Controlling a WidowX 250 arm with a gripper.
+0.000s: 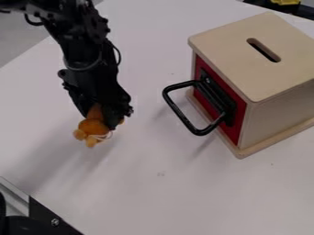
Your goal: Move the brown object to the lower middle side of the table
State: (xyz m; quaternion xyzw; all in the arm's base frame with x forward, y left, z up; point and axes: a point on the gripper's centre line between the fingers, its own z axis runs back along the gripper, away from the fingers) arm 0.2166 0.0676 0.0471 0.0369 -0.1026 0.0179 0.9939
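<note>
Smooth wood box (227,48); glossy handle (178,111) (metal-looking, that one); matt tabletop (135,188).

A pale, smooth tabletop (202,197) spreads across most of the scene, with a faint smudge (160,174) near its middle. Its far left edge runs at a slant, and beyond it lies a plain grey surface (18,41), apparently the floor. At the far right, a dark strip (303,11) borders the table, with a bright yellow piece (285,2) beside it. At the near left corner, a silvery rail (14,192) meets a black plate (52,220) bearing a bolt (55,222). The light is soft, leaving blurred grey shadows on the tabletop.
</note>
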